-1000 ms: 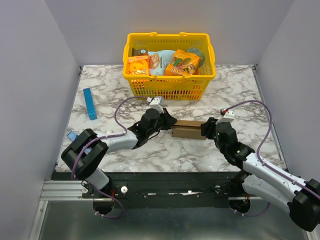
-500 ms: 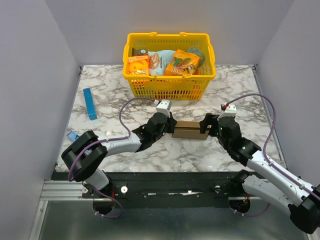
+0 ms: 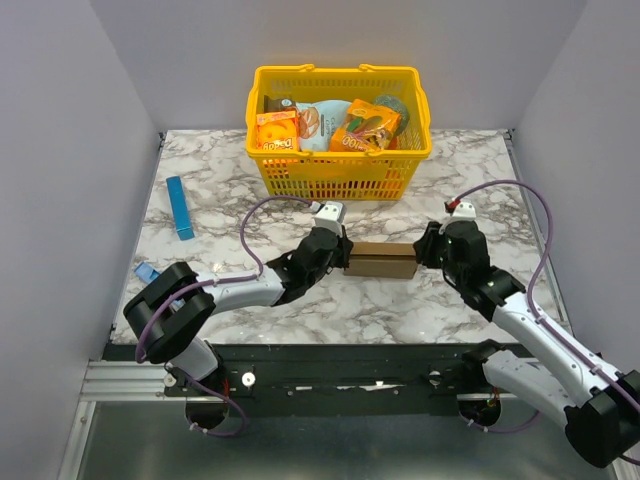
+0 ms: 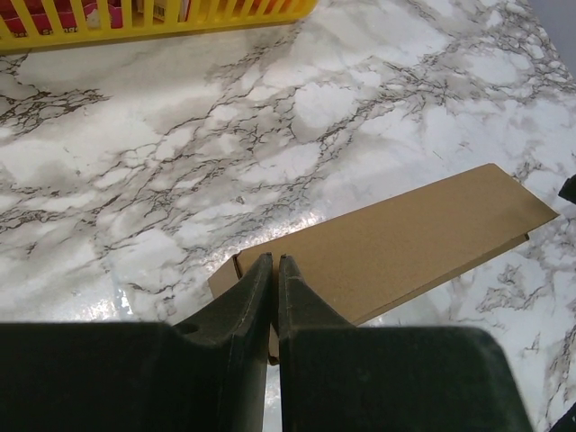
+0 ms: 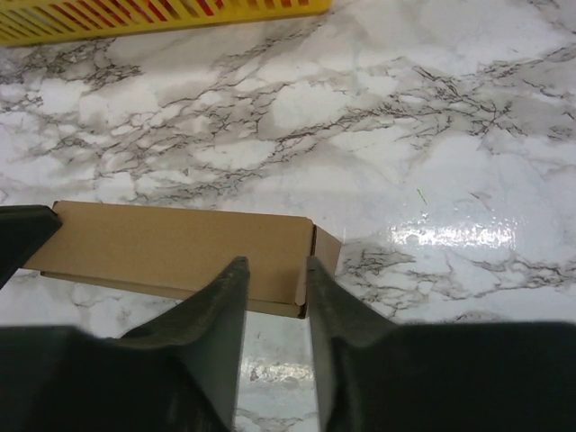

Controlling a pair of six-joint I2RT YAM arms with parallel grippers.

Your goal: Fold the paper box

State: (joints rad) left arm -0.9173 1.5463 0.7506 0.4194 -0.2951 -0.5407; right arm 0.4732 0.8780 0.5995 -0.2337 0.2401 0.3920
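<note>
The paper box (image 3: 380,260) is a small brown carton lying flat on the marble table between both arms. In the left wrist view the paper box (image 4: 405,234) stretches away to the right. My left gripper (image 3: 345,255) sits at its left end, and the left gripper (image 4: 274,259) has its fingers pinched almost together on the cardboard edge there. My right gripper (image 3: 422,250) is at the right end. In the right wrist view the right gripper (image 5: 274,263) hovers open just over the paper box (image 5: 171,247), its fingers astride the end seam and side flap.
A yellow basket (image 3: 340,175) of snack packs stands behind the carton, with its lower wall showing in the wrist views (image 4: 135,22) (image 5: 135,22). A slim blue box (image 3: 180,207) lies at the far left and a small light-blue item (image 3: 145,272) by the left arm.
My left gripper stayed at the carton's left end. The right gripper drew back to the right end, spread wide, then narrowed. The carton's top now lies flatter.
</note>
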